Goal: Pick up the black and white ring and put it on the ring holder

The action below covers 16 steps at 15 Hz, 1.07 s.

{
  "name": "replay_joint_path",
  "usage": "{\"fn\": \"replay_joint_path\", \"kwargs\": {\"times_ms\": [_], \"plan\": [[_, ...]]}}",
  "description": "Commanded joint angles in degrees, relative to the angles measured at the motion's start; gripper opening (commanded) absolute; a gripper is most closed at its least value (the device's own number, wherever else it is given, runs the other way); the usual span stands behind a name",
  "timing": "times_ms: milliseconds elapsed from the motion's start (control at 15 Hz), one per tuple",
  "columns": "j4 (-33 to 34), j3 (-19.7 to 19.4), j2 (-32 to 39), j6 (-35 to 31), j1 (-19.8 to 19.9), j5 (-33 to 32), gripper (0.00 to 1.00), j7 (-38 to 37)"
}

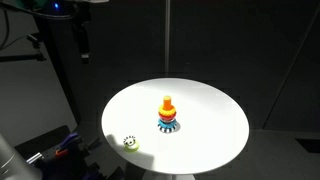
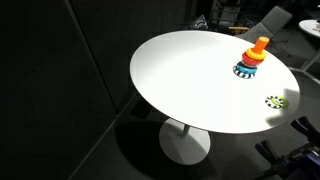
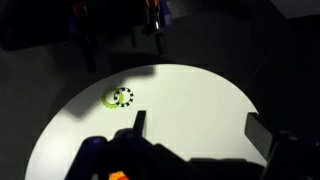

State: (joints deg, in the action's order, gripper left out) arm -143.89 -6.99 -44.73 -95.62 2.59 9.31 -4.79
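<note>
The black and white ring [image 1: 130, 141] lies flat near the edge of the round white table [image 1: 205, 100], touching a small yellow-green piece. It also shows in the other exterior view [image 2: 275, 101] and in the wrist view [image 3: 123, 97]. The ring holder [image 1: 167, 113], a cone of orange, yellow, red and blue rings on a black and white base, stands upright near the table's middle [image 2: 252, 58]. My gripper [image 3: 200, 130] is open and empty above the table, well apart from the ring. Only an orange sliver at the wrist view's bottom edge hints at the holder.
The yellow-green piece [image 3: 112, 98] lies against the ring. The table [image 2: 190, 80] stands on a single pedestal in a dark room. Dark stands and equipment [image 1: 60, 40] rise behind the table. A chair [image 2: 270, 18] stands beyond the far edge.
</note>
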Motion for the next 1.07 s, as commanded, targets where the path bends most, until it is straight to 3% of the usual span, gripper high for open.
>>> {"fn": "replay_joint_path", "kwargs": {"times_ms": [0, 333, 1000], "plan": [[0.2, 1.0, 0.2, 0.2, 1.3, 0.6, 1.00, 0.7], [0.5, 1.3, 0.7, 0.3, 1.3, 0.6, 1.00, 0.4], [3.0, 5.6, 11.2, -2.0, 1.3, -0.3, 1.00, -4.0]]}}
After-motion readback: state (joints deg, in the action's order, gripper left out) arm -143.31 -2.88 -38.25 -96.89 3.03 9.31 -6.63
